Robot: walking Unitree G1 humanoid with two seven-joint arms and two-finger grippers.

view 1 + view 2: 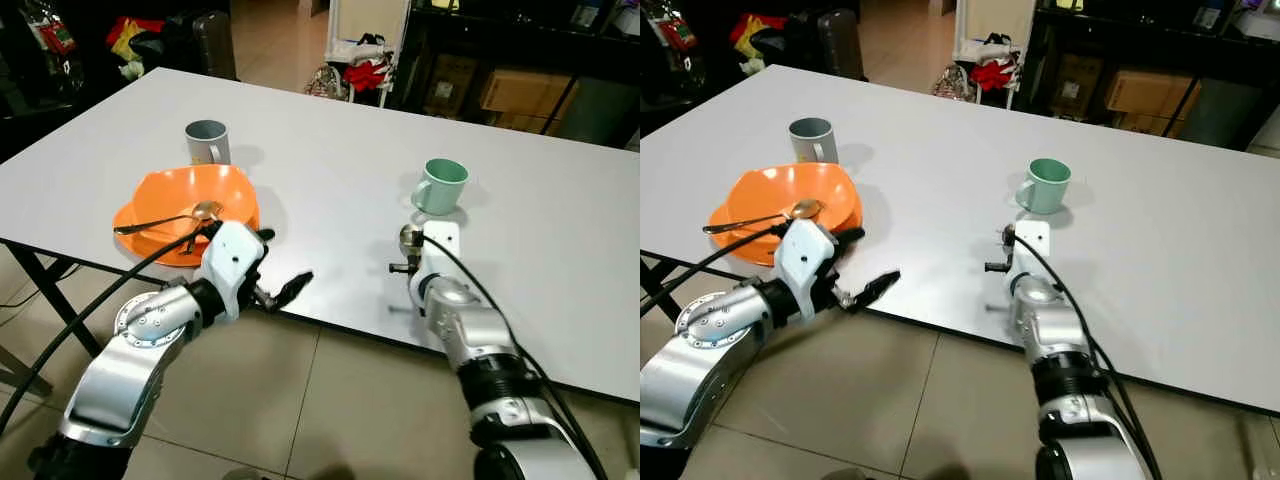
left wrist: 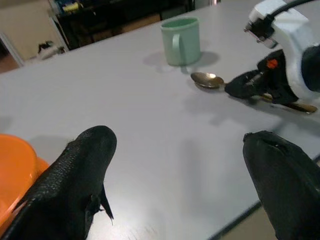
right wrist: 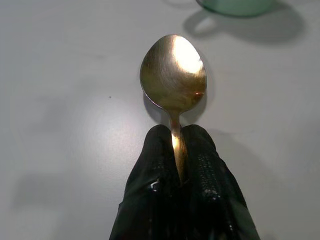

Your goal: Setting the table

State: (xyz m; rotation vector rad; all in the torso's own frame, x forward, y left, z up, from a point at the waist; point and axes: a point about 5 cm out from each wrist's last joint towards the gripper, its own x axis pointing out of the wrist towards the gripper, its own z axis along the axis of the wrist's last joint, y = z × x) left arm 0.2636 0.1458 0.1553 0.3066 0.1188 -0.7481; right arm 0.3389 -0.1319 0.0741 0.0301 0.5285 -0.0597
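Note:
My right gripper [image 3: 177,150] is shut on the handle of a gold spoon [image 3: 173,75], held low over the white table [image 1: 330,170] just in front of a green mug [image 1: 440,186]. In the left wrist view the same spoon [image 2: 209,80] is held just in front of the green mug [image 2: 181,41]. My left gripper [image 1: 283,262] is open and holds nothing; it hovers at the table's near edge, right of an orange bowl [image 1: 215,195]. A second spoon [image 1: 165,221] rests in that bowl. A grey mug [image 1: 207,142] stands just behind the bowl.
The table's near edge [image 1: 340,330] runs between my arms, with tiled floor [image 1: 330,410] below. Black table legs [image 1: 40,280] stand at the left. Shelves, boxes [image 1: 520,95] and clutter line the far side of the room.

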